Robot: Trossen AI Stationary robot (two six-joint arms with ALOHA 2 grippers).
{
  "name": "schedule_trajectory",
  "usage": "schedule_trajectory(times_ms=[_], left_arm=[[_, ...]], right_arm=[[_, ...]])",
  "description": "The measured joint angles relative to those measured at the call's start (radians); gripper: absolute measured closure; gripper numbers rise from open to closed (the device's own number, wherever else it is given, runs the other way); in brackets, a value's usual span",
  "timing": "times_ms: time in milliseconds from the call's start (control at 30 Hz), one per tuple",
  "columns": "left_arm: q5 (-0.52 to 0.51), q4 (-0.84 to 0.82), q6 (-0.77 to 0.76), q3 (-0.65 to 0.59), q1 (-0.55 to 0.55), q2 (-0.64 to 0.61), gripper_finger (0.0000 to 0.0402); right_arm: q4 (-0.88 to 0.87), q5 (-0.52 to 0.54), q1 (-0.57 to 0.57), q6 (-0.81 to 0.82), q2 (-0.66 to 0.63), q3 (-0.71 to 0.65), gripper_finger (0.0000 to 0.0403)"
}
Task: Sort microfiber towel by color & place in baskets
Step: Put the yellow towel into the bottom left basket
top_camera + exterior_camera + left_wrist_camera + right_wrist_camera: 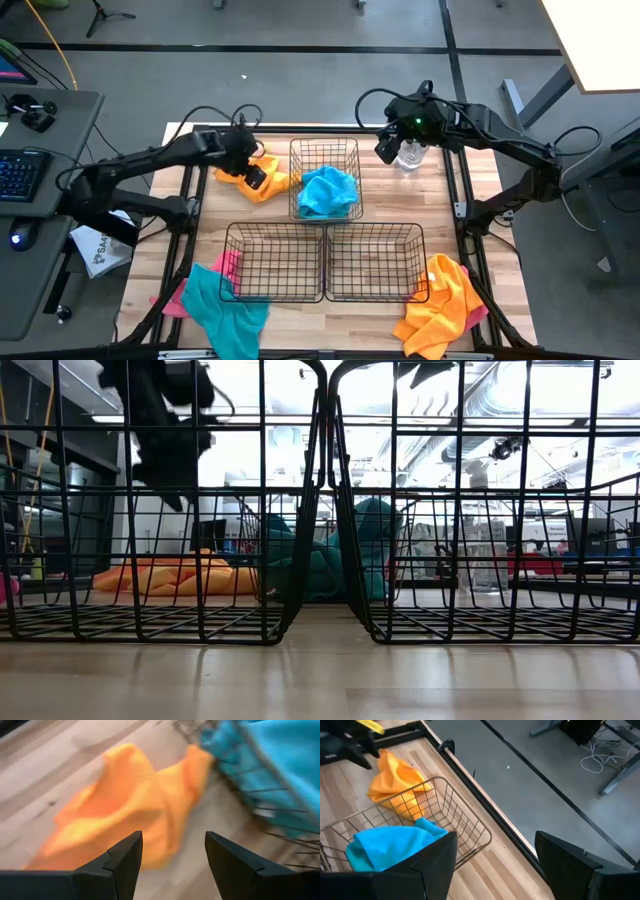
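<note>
An orange towel (pixel 268 182) lies crumpled on the table just left of the far basket (pixel 325 150). It also shows in the left wrist view (pixel 125 815) and the low view (pixel 170 575). My left gripper (pixel 254 176) hovers open over this towel, its fingers (pixel 172 855) apart with the cloth beyond them, touching nothing. The far basket holds a blue towel (pixel 328 192). The two near baskets (pixel 275 262) (pixel 375 262) stand side by side. My right gripper (pixel 388 150) waits open at the far right, its fingers (pixel 495 855) apart over the table's far edge.
A clear spray bottle (pixel 410 158) stands by the right gripper. Pink and teal towels (pixel 222 305) are heaped at the near left corner. Orange towels (pixel 442 305) are heaped at the near right. Bare wood (pixel 200 215) lies between the left arm and the near baskets.
</note>
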Motion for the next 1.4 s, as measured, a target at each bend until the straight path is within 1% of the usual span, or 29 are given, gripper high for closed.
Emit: schedule_trajectory(times_ms=[133, 233, 333, 500, 633, 833, 933, 967, 1033, 1100, 1167, 1200, 1267, 1400], left_arm=[[0.039, -0.001, 0.156, 0.000, 0.079, 0.067, 0.0198], [0.052, 0.015, 0.271, 0.000, 0.105, 0.094, 0.0198], [0.052, 0.045, 0.337, 0.000, 0.129, 0.110, 0.0198], [0.052, 0.057, 0.383, -0.009, 0.171, 0.151, 0.0198], [0.066, 0.113, 0.384, -0.079, 0.201, 0.191, 0.0198], [0.066, 0.235, 0.398, -0.166, 0.208, 0.263, 0.0198], [0.036, 0.252, 0.402, -0.175, 0.207, 0.320, 0.0204], [0.028, 0.252, 0.403, -0.175, 0.206, 0.336, 0.0211], [0.021, 0.254, 0.413, -0.174, 0.204, 0.359, 0.0239], [0.017, 0.250, 0.432, -0.173, 0.204, 0.363, 0.0288], [0.018, 0.225, 0.455, -0.174, 0.204, 0.344, 0.0356], [0.020, 0.198, 0.459, -0.171, 0.205, 0.322, 0.0377], [0.022, 0.137, 0.446, -0.151, 0.208, 0.250, 0.0386], [0.020, 0.067, 0.397, -0.080, 0.192, 0.044, 0.0397]], right_arm=[[0.004, 0.000, 0.000, 0.017, 0.000, 0.000, 0.0139], [0.003, 0.000, 0.000, 0.053, 0.000, 0.000, 0.0139], [0.000, 0.000, 0.000, 0.081, 0.000, 0.000, 0.0139], [0.000, 0.000, 0.000, 0.126, 0.000, 0.000, 0.0139], [0.000, 0.000, 0.000, 0.157, 0.000, 0.000, 0.0139], [0.000, -0.001, 0.000, 0.183, 0.000, 0.000, 0.0139], [0.000, -0.002, 0.000, 0.183, 0.000, 0.000, 0.0139], [0.000, -0.002, 0.000, 0.183, 0.000, 0.000, 0.0139], [0.000, -0.002, 0.000, 0.183, 0.000, 0.000, 0.0139], [0.000, -0.002, 0.000, 0.183, 0.000, 0.000, 0.0139], [-0.002, -0.003, 0.000, 0.178, 0.000, 0.000, 0.0139], [-0.006, -0.004, 0.000, 0.174, 0.000, 0.000, 0.0139], [-0.018, -0.004, 0.000, 0.154, 0.000, 0.000, 0.0139], [-0.045, -0.002, 0.000, 0.102, 0.000, 0.000, 0.0139]])
